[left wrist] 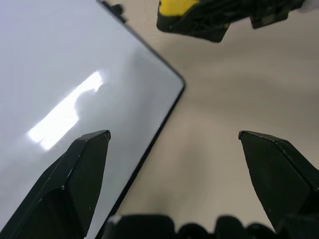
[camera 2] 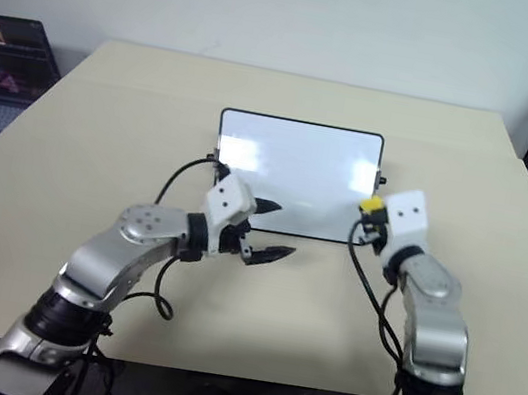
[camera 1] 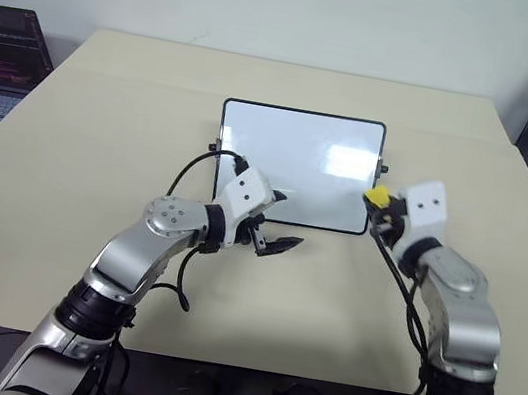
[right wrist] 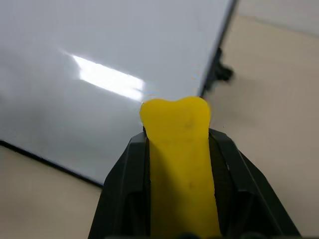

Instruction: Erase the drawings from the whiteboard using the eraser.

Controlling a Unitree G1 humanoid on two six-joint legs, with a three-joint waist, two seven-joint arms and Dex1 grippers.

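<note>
Presently the small yellow oblong eraser [right wrist: 178, 164] is clamped in the right tool [camera 1: 381, 205] at the glossy white black-framed whiteboard [camera 1: 291, 156] edge, centre frame, the wiping done; the left tool [camera 1: 278, 222] is held open.

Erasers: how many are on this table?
1. The yellow eraser is clamped in the right gripper, at the whiteboard's right edge. None lies loose on the table.

Two arms, silver-grey metal shells, rounded joint housings. Left arm [camera 1: 150, 239]: round cap at elbow with ring of small dark screws. Black ribbed collars near shoulders. White boxy wrist blocks, small dark dots on face. Black cables looping outside each forearm. Left claw [camera 1: 275, 222], right claw [camera 1: 380, 213]: black, tapered fingers.
</note>
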